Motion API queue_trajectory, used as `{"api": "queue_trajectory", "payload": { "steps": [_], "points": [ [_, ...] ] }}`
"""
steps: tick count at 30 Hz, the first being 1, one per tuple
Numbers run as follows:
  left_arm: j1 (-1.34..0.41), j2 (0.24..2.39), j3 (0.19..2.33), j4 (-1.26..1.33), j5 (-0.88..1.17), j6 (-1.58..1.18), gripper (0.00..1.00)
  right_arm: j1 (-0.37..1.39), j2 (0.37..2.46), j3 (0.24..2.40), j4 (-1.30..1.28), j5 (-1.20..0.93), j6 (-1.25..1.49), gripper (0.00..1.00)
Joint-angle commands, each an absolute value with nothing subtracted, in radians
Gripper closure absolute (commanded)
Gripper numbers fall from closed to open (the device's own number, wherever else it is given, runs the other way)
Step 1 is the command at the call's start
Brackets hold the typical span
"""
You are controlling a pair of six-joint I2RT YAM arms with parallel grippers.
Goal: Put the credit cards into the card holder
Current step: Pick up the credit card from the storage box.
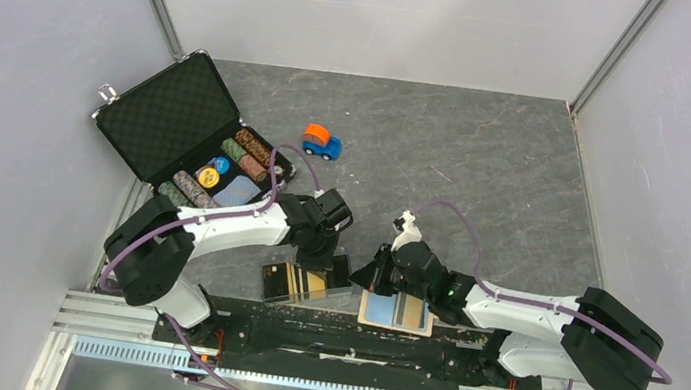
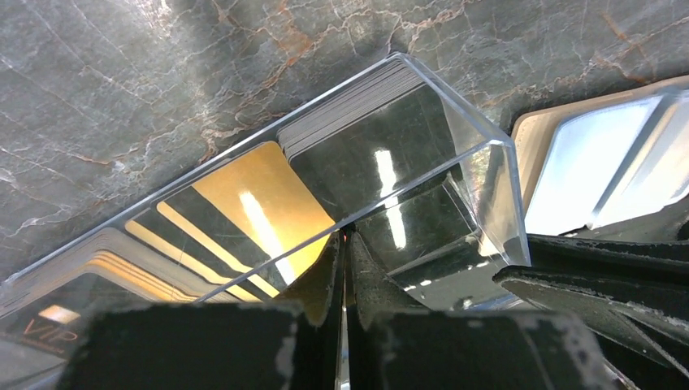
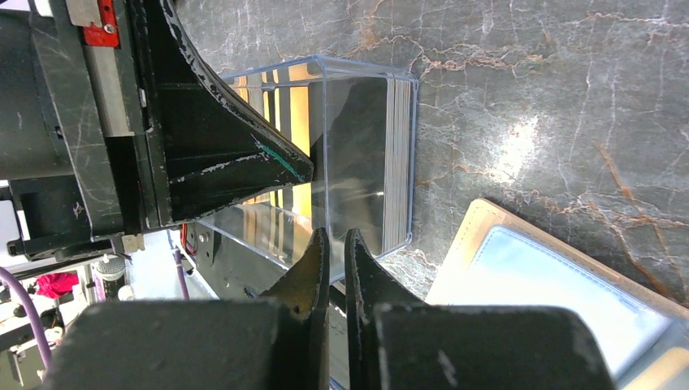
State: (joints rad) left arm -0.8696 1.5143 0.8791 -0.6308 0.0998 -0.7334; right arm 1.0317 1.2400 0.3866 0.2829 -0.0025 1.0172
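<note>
Top view: left claw (image 1: 318, 250) and right claw (image 1: 366, 278) low at the surface's (image 1: 485, 173) near edge, clear box (image 1: 334, 292) of credit cards (image 1: 293, 282) by the left, open card holder (image 1: 396, 315) just beside it under the right. Left wrist: fingers (image 2: 370, 280) pressed together, nothing gripped, tips at the box wall. Right wrist: fingers closed, nothing gripped, against the same box.

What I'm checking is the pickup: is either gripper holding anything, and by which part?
Nothing visible: left gripper and right gripper are shut by the box, jaws empty.
</note>
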Motion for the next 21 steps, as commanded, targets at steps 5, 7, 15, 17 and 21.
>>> {"api": "queue_trajectory", "payload": {
  "steps": [5, 7, 15, 17, 21],
  "points": [
    [-0.921, 1.555, 0.972, -0.640, 0.049, -0.747, 0.98, 1.040, 1.241, 0.436, 0.336, -0.037, 1.029, 1.00],
    [-0.925, 1.560, 0.983, -0.644, 0.044, -0.746, 0.98, 1.040, 1.239, 0.434, 0.336, -0.037, 1.026, 1.00],
    [-0.931, 1.538, 1.011, -0.666, 0.031, -0.744, 0.87, 1.040, 1.238, 0.437, 0.336, -0.040, 1.022, 1.00],
    [-0.931, 1.535, 1.019, -0.680, 0.026, -0.741, 0.85, 1.040, 1.239, 0.439, 0.336, -0.041, 1.022, 1.00],
    [-0.932, 1.529, 1.022, -0.683, 0.022, -0.740, 0.82, 1.040, 1.240, 0.440, 0.337, -0.043, 1.021, 1.00]
  ]
}}
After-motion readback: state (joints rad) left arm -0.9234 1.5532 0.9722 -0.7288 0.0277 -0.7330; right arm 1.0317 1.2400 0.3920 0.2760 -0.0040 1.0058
